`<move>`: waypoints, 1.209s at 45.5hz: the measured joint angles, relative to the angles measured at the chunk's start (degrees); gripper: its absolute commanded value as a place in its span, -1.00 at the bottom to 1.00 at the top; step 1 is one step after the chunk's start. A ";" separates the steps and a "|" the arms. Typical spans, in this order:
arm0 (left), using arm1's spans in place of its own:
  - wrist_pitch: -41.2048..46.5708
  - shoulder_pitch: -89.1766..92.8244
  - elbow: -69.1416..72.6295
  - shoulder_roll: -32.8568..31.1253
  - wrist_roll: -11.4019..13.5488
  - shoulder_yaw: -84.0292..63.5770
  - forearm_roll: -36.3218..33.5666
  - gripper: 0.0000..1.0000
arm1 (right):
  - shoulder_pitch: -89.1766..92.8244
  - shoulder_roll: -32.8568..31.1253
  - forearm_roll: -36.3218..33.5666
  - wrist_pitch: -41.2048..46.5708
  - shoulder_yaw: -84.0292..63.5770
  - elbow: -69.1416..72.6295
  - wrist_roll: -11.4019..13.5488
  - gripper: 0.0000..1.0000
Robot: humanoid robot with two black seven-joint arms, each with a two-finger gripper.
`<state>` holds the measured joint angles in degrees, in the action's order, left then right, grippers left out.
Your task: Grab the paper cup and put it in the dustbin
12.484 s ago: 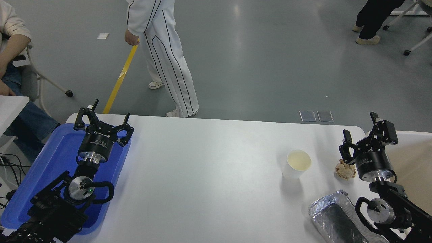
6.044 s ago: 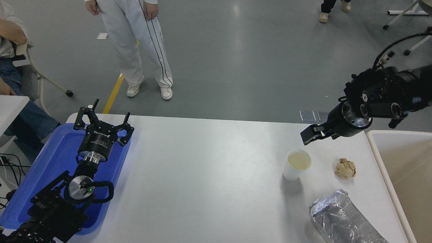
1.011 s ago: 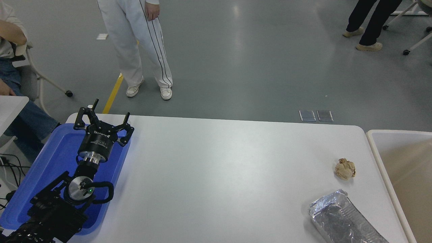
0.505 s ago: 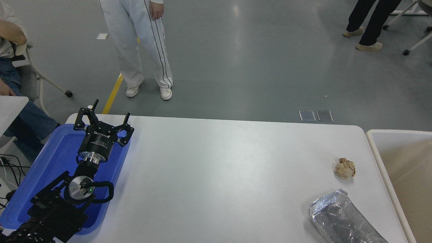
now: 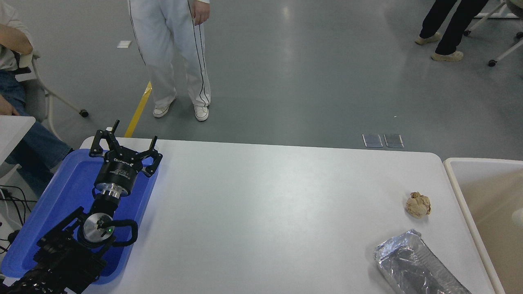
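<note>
On the left, the left hand [image 5: 122,152] is parked over the blue tray [image 5: 28,228]. Its fingers are spread apart and it grasps nothing. The arm comes in from the lower left corner and points away from the camera, with the wrist straight and the hand raised a little above the tray.

In the middle, the white bench [image 5: 261,212] carries nothing. More to the right there is a crumpled tan paper ball [image 5: 418,204], and nearer to the camera a silver foil tray [image 5: 416,267]. These two are not part of the task.

At the right edge stands the dustbin [image 5: 457,192]. Inside it, close to the picture border, a small pale rounded shape [image 5: 518,216] is visible. This is probably the paper cup, but only a part of it shows, so it is not certain. No cup stands on the bench.

The right arm and its hand are not in the picture, so nothing can be said about its pose or grip.

As a judgement, the placing seems not yet finished. To end the step well, the right arm should let go of the cup and then move back high and clear of the bin rim, without touching the paper ball or the foil tray.
</note>
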<state>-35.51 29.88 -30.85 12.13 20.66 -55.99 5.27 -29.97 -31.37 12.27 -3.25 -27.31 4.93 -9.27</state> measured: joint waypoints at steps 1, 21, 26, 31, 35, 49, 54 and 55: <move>0.00 0.00 0.00 0.00 0.00 0.00 0.00 1.00 | 0.13 0.10 -0.04 -0.24 0.05 0.00 0.01 -0.68; 0.00 0.00 0.00 0.00 0.00 0.00 0.00 1.00 | 2.27 2.26 -0.42 -10.61 0.48 -0.24 -0.05 0.25; 0.00 0.00 0.00 0.00 0.00 0.00 0.00 1.00 | 2.53 2.51 -0.44 -11.71 0.47 -0.24 -0.05 0.27; 0.00 0.00 0.00 0.00 0.00 0.00 0.00 1.00 | 2.68 2.57 -0.45 -12.35 0.46 -0.28 -0.05 0.37; 0.00 0.00 0.00 0.00 0.00 0.00 0.00 1.00 | 2.73 2.57 -0.47 -12.64 0.47 -0.29 -0.05 0.40; 0.00 0.00 0.00 0.00 0.00 0.00 0.00 1.00 | 1.66 -0.54 0.15 -12.44 2.02 5.16 -0.06 0.47; 0.00 0.00 0.00 0.00 0.00 0.00 0.00 1.00 | 0.18 -4.45 0.38 -12.33 2.11 11.32 -0.06 0.47; 0.00 0.00 0.00 0.00 0.00 0.00 0.00 1.00 | -0.28 -5.52 0.50 -12.31 2.11 12.97 -0.08 0.47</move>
<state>-35.51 29.88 -30.85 12.13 20.65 -55.98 5.27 -30.26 -36.90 12.77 -15.57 -25.19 17.90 -9.35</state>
